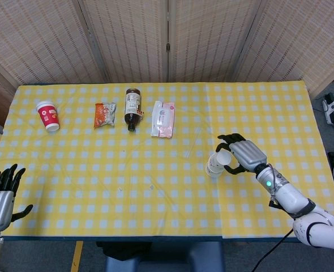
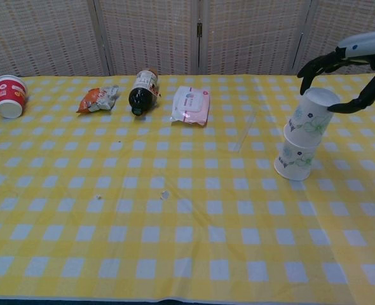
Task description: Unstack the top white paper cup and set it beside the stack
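top white paper cup pinched between right hand fingers.

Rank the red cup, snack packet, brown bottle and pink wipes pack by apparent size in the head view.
1. Pink wipes pack and brown bottle: alike in length, so no clear order, though the pack is wider.
2. Red cup and snack packet: too close to rank.

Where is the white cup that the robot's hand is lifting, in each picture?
Head view: the top cup sits right of centre, gripped by the right hand, just above the lower cup.
Chest view: the top cup is at the far right, partly pulled up off the lower cup, with the right hand over it.
Shared landmark: the pink wipes pack lies to its upper left in both.
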You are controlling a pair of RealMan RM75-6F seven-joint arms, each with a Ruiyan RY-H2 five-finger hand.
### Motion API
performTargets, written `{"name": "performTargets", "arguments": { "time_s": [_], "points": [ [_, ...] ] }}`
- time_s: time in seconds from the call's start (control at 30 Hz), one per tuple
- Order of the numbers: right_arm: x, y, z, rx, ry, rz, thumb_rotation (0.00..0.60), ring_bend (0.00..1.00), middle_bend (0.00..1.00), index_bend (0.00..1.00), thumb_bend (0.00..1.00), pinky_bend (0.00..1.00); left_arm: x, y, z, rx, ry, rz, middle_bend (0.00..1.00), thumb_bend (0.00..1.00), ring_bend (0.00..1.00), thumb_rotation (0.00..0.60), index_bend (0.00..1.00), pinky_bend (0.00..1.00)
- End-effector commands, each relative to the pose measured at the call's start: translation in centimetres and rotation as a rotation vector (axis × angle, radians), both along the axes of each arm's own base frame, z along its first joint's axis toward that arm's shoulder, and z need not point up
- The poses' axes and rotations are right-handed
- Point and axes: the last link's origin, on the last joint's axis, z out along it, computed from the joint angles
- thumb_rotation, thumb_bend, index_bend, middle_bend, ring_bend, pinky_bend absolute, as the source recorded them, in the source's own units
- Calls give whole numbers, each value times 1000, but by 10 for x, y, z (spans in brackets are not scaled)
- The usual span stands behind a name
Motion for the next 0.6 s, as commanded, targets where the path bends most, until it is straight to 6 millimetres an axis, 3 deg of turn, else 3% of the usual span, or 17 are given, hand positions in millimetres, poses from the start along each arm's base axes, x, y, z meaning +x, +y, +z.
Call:
{"name": "performTargets", "arguments": {
  "time_s": [0.03,0.23,0.6],
  "points": [
    [12,4,13,-23,-22,37,600,86,122,368,429,0,0,0,0,0,-1,0,14,225,21,600,100,0],
    [30,4,11,-9,-38,85,600,88,124,369,429,0,1,-1,-1,-5,-2,-1,14,225,21,600,100,0],
    [40,-16,-45,99,-16,86,600,89,124,369,429,0,-3,-3,-2,-5,-7,12,14,225,21,600,98,0]
  ]
}}
